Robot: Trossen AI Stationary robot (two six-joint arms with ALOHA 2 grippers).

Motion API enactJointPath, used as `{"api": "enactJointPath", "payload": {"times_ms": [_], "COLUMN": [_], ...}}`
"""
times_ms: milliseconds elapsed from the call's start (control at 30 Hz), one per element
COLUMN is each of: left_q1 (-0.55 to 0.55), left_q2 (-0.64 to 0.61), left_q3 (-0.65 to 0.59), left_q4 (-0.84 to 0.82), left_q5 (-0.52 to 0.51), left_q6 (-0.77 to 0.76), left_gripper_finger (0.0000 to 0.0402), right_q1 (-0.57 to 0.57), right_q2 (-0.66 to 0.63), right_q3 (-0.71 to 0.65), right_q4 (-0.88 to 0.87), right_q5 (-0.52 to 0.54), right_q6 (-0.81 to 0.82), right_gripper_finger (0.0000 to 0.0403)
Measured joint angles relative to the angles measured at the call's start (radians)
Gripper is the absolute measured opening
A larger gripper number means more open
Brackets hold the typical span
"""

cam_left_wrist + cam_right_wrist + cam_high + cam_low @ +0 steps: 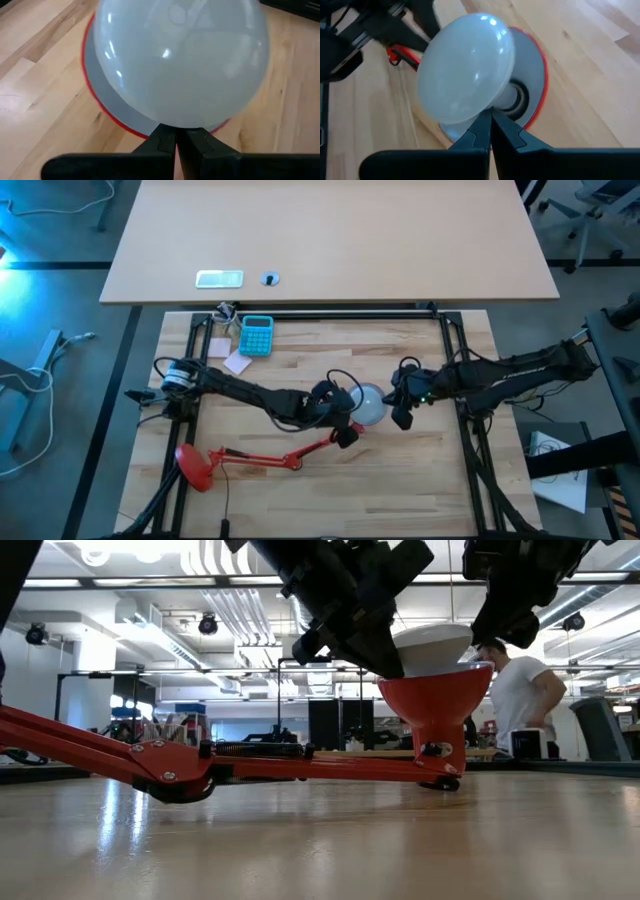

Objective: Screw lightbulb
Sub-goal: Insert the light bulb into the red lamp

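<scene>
The white lightbulb sits tilted in the red lamp's cone shade, its neck in the socket. The shade lies mouth-up on the wooden table at the end of the lamp's arm. My left gripper is shut at the shade's rim on the table's left side of the bulb. My right gripper is shut, and its tips stand just under the bulb's dome on the right side. My left gripper's shut fingers reach over the shade's red rim to the bulb's edge; the rim runs out on both sides of them. The fingers slant down from the table's left. The shade stays mouth-up with its bottom on the table. My right gripper's shut fingertips lie at the bulb's underside, where the dome narrows to the neck, coming from the table's right. I cannot tell whether they touch it.
The lamp's round red base lies near the front left. A teal calculator and a pink note lie at the back left. Black frame rails edge the worktop. A person stands in the room behind.
</scene>
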Motion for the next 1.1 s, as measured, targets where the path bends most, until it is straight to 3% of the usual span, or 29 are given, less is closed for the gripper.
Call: {"api": "enactJointPath", "payload": {"times_ms": [467,567,800,1100], "left_q1": [0.039,0.033,0.027,0.022], "left_q2": [-0.006,-0.013,-0.015,-0.015], "left_q3": [0.002,0.002,0.002,0.002], "left_q4": [-0.022,-0.04,-0.045,-0.044], "left_q5": [0.001,0.01,0.03,0.057], "left_q6": [0.047,0.047,0.036,0.008], "left_gripper_finger": [0.0001,0.0001,0.0001,0.0001], "right_q1": [0.056,0.053,0.03,0.016], "right_q2": [-0.01,-0.028,-0.032,0.04], "right_q3": [0.014,0.029,0.031,0.031], "right_q4": [-0.072,-0.114,-0.114,-0.005], "right_q5": [-0.029,0.003,0.215,0.164], "right_q6": [0.042,0.038,0.016,-0.029], "right_gripper_finger": [0.0,0.0,0.0,0.0]}}
